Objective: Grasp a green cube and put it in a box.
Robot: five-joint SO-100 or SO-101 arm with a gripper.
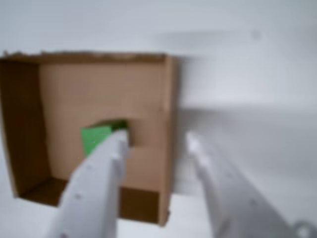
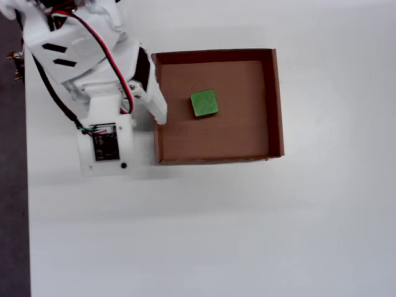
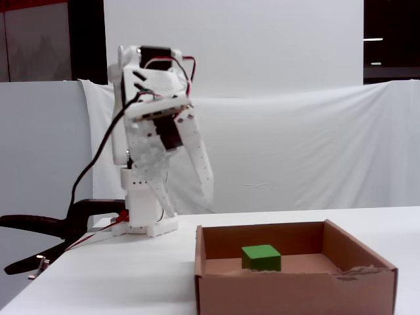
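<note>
Wrist view, cube: green cube [image 1: 95, 137] on the floor of the box [image 1: 171, 124], half hidden behind 1 of the 2 pale fingers [image 1: 106, 168].
Wrist view, gripper: gripper [image 1: 157, 140] spread wide, nothing between the fingers (blurred picture, edges soft).
Wrist view, direction: cube to the left of the gap between the fingertips, box wall running under that gap.

Overhead view, cube: green cube [image 2: 204, 103] flat on the box [image 2: 276, 102] bottom, a little up and left of centre, clear of all 4 walls.
Overhead view, gripper: gripper [image 2: 156, 109] at the box's left wall; cube to its right, near but apart.
Overhead view, axis: none to speak of, square top face turned slightly against the walls.

Fixed view, cube: green cube [image 3: 261, 257] resting inside the box [image 3: 295, 293].
Fixed view, gripper: gripper [image 3: 205, 187] high above the table, well above the cube, pointing down toward the box's left edge.

Count: 1 cube, 1 box, 1 arm.
Stage: placing seemingly done (cube loose in the box, gripper empty).
</note>
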